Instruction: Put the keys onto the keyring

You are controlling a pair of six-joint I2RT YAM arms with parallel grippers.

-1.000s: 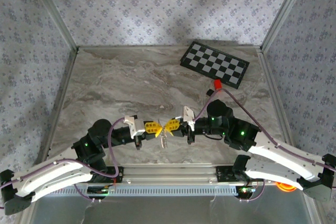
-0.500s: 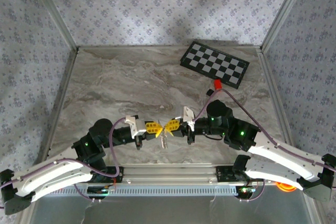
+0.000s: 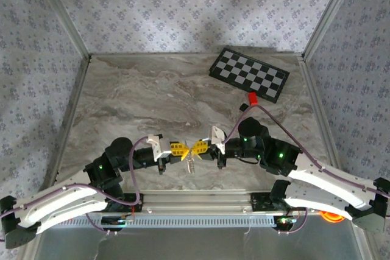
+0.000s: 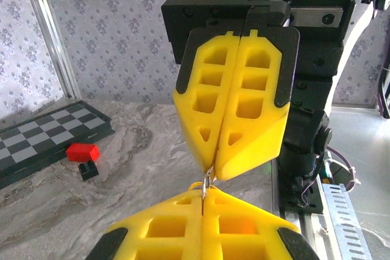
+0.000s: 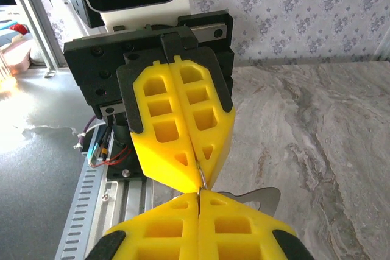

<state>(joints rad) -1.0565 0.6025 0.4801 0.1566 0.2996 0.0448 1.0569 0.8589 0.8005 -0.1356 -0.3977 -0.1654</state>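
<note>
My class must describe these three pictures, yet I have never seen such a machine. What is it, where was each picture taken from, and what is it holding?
These are two robot arms bolted side by side at the near edge of a marble-patterned table. The left arm's fingers and the right arm's fingers, both yellow, are shut, tip to tip, pinching a thin wire, apparently the keyring. The keys hang beneath. One picture looks down from above and behind the arms. The other two come from a camera on each wrist, each seeing its own fingers at the bottom and the other arm's facing them. Farther back lie a checkerboard, a red block and a black block.
</note>
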